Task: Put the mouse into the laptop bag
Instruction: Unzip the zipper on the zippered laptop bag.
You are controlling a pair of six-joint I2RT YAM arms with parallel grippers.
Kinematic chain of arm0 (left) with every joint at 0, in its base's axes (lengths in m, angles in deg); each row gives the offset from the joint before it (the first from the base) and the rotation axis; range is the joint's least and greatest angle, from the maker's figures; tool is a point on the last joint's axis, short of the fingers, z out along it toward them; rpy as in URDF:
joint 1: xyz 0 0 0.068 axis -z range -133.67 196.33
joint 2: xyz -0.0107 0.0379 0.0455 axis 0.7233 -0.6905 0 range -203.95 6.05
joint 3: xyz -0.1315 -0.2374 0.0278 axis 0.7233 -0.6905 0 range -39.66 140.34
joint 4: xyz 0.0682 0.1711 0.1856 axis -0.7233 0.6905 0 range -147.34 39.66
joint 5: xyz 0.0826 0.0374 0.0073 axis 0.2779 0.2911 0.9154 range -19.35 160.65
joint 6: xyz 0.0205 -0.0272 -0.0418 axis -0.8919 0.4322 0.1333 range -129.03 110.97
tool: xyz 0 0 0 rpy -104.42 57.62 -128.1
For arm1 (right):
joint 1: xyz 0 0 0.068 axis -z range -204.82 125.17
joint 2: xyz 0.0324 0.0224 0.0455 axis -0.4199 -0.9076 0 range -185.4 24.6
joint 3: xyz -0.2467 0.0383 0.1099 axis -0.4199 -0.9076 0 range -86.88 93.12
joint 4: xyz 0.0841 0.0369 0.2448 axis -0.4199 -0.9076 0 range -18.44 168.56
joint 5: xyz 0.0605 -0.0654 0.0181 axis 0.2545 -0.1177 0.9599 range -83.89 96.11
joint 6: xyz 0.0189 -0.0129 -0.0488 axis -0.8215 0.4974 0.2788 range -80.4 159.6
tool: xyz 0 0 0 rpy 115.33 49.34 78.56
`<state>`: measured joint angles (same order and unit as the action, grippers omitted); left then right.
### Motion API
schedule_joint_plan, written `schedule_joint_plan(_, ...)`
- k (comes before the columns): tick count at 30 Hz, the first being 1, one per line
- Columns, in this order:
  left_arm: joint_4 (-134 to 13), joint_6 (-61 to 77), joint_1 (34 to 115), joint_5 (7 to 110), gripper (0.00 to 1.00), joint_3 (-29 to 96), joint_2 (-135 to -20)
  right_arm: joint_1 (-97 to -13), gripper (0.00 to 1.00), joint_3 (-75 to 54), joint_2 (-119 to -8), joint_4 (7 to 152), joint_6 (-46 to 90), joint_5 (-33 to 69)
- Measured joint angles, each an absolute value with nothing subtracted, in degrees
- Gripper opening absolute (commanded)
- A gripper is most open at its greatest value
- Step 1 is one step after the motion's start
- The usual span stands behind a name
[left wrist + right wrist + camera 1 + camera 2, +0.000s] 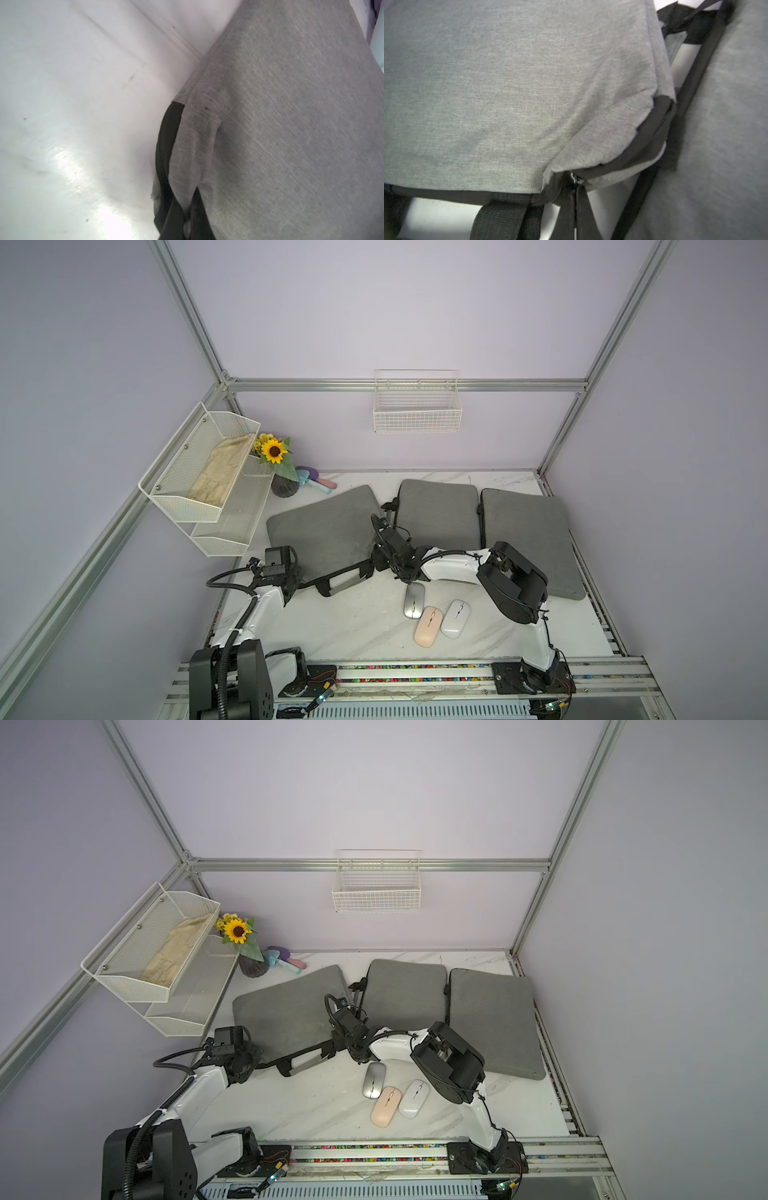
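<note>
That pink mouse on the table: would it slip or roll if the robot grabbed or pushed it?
The pink mouse looks smooth and rounded, so a pinch might slip off it. It lies low and flat, so it would probably slide, not roll. The white mouse lies close beside it, so a push may nudge that too.

1. Bright, even, diffuse light from overhead in both top views; lilac walls flat and uniform.
2. Faint, soft-edged shadows, darkest beneath the right arm.
3. Wide-angle bowing of the aluminium frame rails toward the borders; mild softness throughout.
4. Left wrist view: blown-out glare streak on the white worktop; laptop bag weave fairly sharp at mid-distance, smeared nearest the lens.
5. Right wrist view: dimmer and greyer; weave crisp around the zipper pull, neighbouring bag and black strap out of focus.
</note>
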<state>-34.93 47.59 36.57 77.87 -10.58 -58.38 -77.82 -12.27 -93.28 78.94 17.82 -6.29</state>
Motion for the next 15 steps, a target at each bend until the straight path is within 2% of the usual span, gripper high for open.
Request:
schedule_joint_plan(8,-25.9,49.1,36.6,78.7,0.0,-10.6,-51.8,-77.5,0.0,-13.8,-93.0,80.4,15.3,-5.7)
schedule_joint_plan(13,-16.8,50.3,37.3,75.4,0.0,-11.2,-36.6,-71.7,0.0,-12.2,-93.0,79.8,14.3,-1.8)
schedule_joint_plan(14,-16.0,50.4,37.5,74.4,0.08,-11.7,-33.6,-70.5,0.0,-11.5,-93.2,79.7,14.3,-1.3)
schedule_joint_plan(15,-15.4,50.5,37.6,72.8,0.3,-12.6,-30.6,-69.3,0.0,-10.4,-93.4,79.3,14.2,-0.7)
